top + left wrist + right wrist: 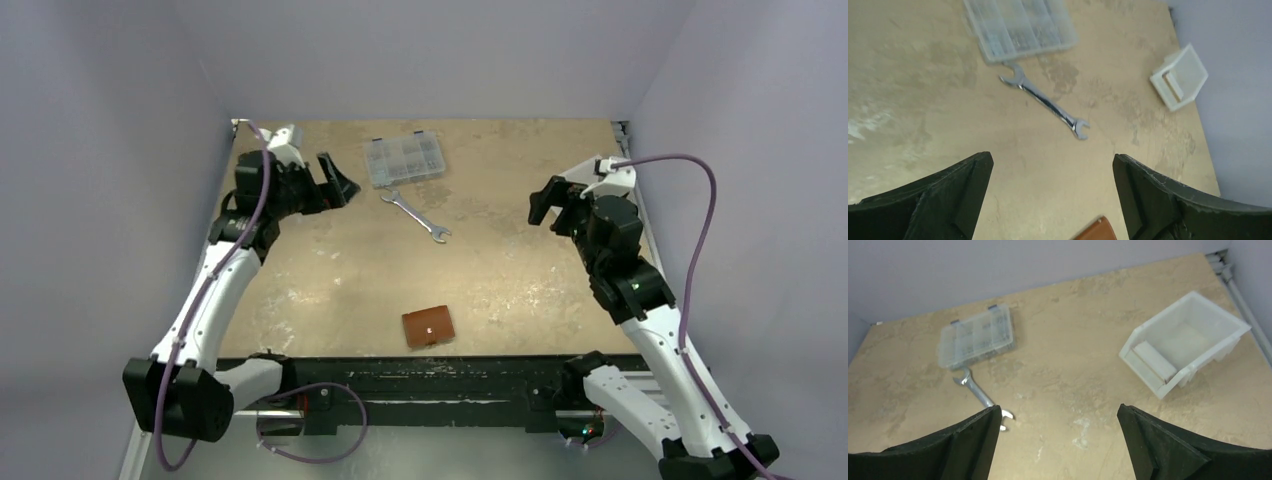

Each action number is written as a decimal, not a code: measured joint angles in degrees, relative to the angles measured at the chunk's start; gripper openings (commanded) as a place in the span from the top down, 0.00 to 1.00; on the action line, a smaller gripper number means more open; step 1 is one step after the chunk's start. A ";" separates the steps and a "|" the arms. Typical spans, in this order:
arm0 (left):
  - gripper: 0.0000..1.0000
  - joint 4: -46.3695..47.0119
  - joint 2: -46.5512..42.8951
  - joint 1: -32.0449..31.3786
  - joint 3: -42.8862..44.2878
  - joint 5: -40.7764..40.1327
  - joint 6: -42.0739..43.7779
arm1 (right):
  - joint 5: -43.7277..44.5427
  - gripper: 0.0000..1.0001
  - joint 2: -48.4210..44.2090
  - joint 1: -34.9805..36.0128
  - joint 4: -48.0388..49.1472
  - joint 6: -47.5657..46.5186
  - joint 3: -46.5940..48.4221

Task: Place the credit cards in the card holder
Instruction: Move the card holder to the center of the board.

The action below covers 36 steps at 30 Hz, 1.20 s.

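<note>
The card holder (427, 326) is a closed reddish-brown leather rectangle with a pale snap. It lies flat near the table's front edge, in the middle. One corner of it shows at the bottom of the left wrist view (1096, 231). No credit cards show in any view. My left gripper (338, 180) is open and empty, raised over the far left of the table; its view (1052, 165) shows the wrench beyond the fingertips. My right gripper (548, 210) is open and empty, raised over the right side (1059, 412).
A clear compartment box (404, 160) stands at the back centre, with a silver wrench (415, 215) just in front of it. A white plastic bin (1188, 340) stands at the back right by the wall, also in the left wrist view (1179, 77). Walls enclose three sides.
</note>
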 measured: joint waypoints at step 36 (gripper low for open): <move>0.61 8.85 27.61 -40.81 -14.99 -14.84 -4.61 | -43.23 0.69 25.44 25.31 22.47 21.77 -30.25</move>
